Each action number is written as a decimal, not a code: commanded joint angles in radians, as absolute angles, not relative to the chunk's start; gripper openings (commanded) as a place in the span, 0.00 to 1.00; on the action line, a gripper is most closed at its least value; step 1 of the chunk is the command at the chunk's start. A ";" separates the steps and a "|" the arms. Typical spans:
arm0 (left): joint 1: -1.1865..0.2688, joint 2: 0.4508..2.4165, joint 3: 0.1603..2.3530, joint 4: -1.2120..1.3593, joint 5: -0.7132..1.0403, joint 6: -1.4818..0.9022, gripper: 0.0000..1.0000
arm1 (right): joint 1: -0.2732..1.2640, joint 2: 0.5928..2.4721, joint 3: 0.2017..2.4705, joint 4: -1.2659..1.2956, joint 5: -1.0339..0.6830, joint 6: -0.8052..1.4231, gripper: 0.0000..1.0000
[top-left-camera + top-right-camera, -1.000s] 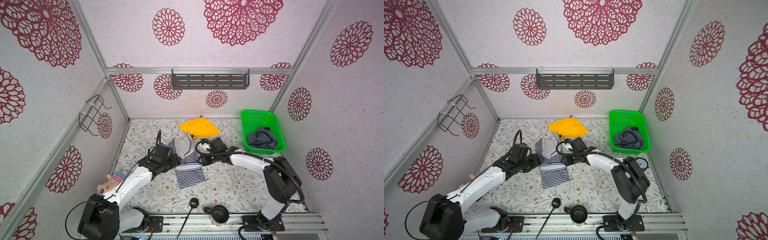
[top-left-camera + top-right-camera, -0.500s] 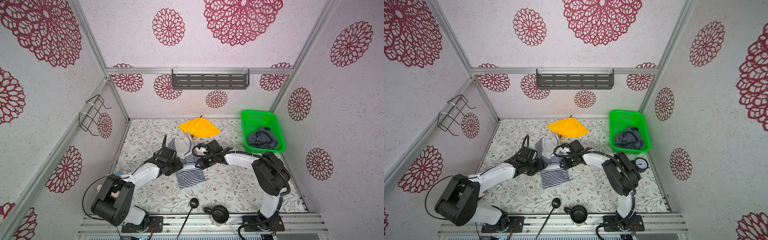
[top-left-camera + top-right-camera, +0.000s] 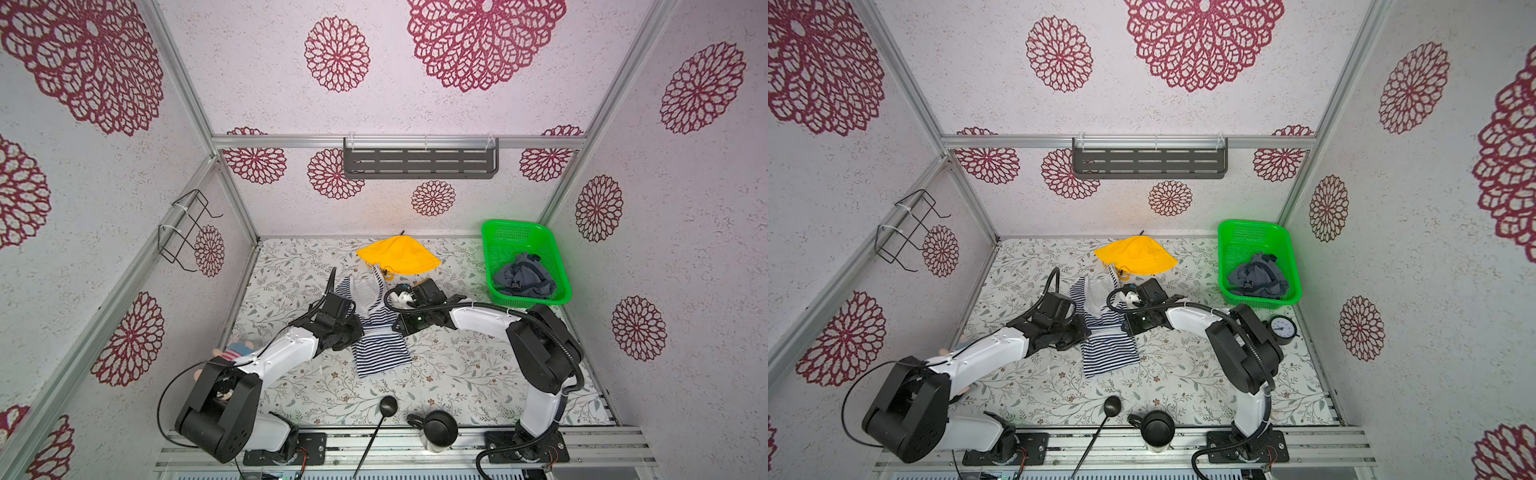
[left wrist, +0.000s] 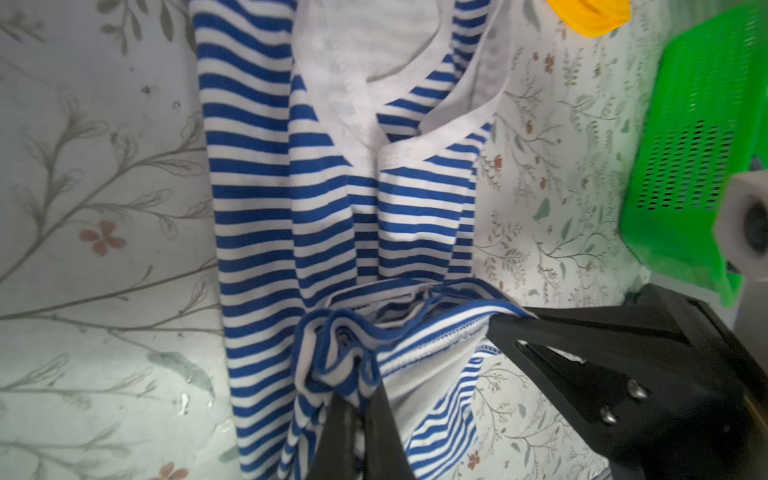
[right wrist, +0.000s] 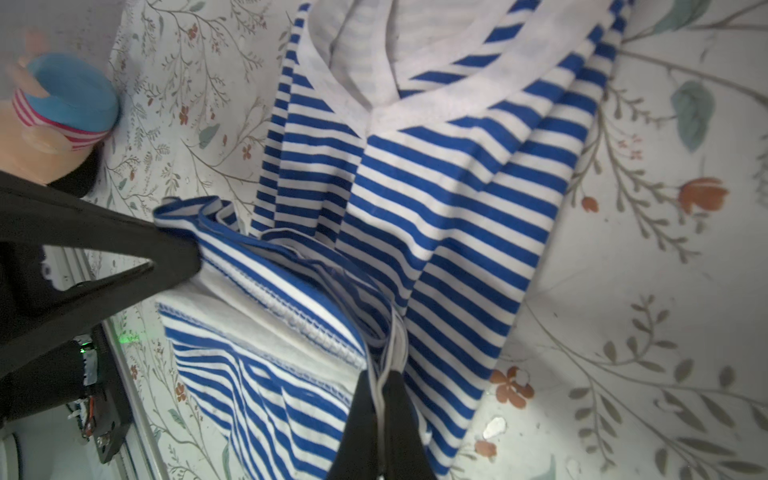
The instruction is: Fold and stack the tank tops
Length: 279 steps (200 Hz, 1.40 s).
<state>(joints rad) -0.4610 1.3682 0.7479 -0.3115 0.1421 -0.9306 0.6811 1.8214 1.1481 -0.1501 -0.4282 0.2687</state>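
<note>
The job is at the first fold of the striped top, which lies near the middle of the desk, straps toward 12 o'clock and the rest trailing toward 6 o'clock. Whether that striped cloth is one top or two overlapping ones I cannot tell. A stitched hem edge runs across it from 9 to 3 o'clock, bunched and slightly raised. In its own wrist view the left end effector has its fingers pressed together on a gathered wad of that hem at the 9 o'clock end. The right end effector is likewise pinched tight on a thin bundle of layers at the 3 o'clock end. Neither shows any gap beyond the cloth itself. The grey top sits crumpled in the green basket at 2 o'clock, not yet dealt with. A yellow hat lies at 12 o'clock, just beyond the straps. The next move, as I judge it, calls for both arms to lift in step, keep the hem stretched between them, and carry it over the body of the top. Uneven lifting would skew the fold, and the left pinch on bunched cloth may drop a layer.
</note>
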 commanded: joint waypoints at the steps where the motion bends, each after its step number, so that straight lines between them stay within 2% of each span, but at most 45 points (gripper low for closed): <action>1: -0.458 1.319 0.778 -0.365 0.072 -0.914 0.00 | 0.680 1.754 1.204 -0.163 -0.407 0.277 0.00; 102: -0.347 1.547 0.790 -0.194 0.068 -0.863 0.00 | 0.645 1.960 1.327 -0.095 -0.346 0.352 0.00; 108: -0.341 1.561 0.799 -0.192 0.070 -0.860 0.00 | 0.642 1.968 1.332 -0.089 -0.346 0.356 0.08; 115: -0.337 1.570 0.807 -0.199 0.065 -0.858 0.09 | 0.640 1.974 1.338 -0.085 -0.351 0.353 0.17; 133: -0.331 1.555 0.827 -0.242 0.032 -0.845 0.46 | 0.637 1.959 1.356 -0.122 -0.313 0.331 0.34; 150: -0.331 1.480 0.837 -0.297 -0.015 -0.828 0.65 | 0.635 1.906 1.353 -0.168 -0.265 0.297 0.42; 161: -0.332 1.424 0.850 -0.347 -0.039 -0.818 0.71 | 0.635 1.869 1.346 -0.199 -0.242 0.275 0.43; 174: -0.337 1.367 0.861 -0.393 -0.047 -0.824 0.70 | 0.638 1.828 1.321 -0.212 -0.236 0.275 0.41; 202: -0.415 1.338 0.824 -0.340 -0.010 -0.925 0.52 | 0.669 1.797 1.281 -0.182 -0.264 0.306 0.28; 223: -0.464 1.398 0.769 -0.195 0.023 -1.015 0.44 | 0.688 1.842 1.282 -0.126 -0.300 0.347 0.17; 249: -0.470 1.480 0.766 -0.138 0.026 -1.033 0.42 | 0.688 1.912 1.278 -0.055 -0.327 0.387 0.08; 279: -0.448 1.549 0.771 -0.118 -0.008 -1.019 0.42 | 0.685 1.973 1.276 -0.002 -0.302 0.414 0.03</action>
<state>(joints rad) -0.4694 1.5143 0.7685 -0.1917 0.0132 -1.0016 0.6945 1.9446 1.2819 -0.0704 -0.3069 0.3706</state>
